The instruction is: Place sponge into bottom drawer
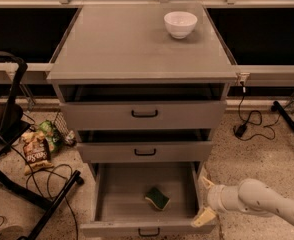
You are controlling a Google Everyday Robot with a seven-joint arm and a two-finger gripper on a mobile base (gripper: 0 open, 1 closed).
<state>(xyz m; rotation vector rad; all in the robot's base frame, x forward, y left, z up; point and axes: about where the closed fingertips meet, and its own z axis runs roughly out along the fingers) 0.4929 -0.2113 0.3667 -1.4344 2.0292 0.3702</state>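
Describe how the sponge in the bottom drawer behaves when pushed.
The green-topped yellow foam sponge probably squashes easily. Flat in the grey metal bottom drawer, it should slide, not roll. The claw is beside the drawer's right wall.

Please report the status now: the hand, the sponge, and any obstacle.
Hand open, empty, by the bottom drawer right wall. Sponge lies inside that drawer, apart from hand. No obstacle seen between them.
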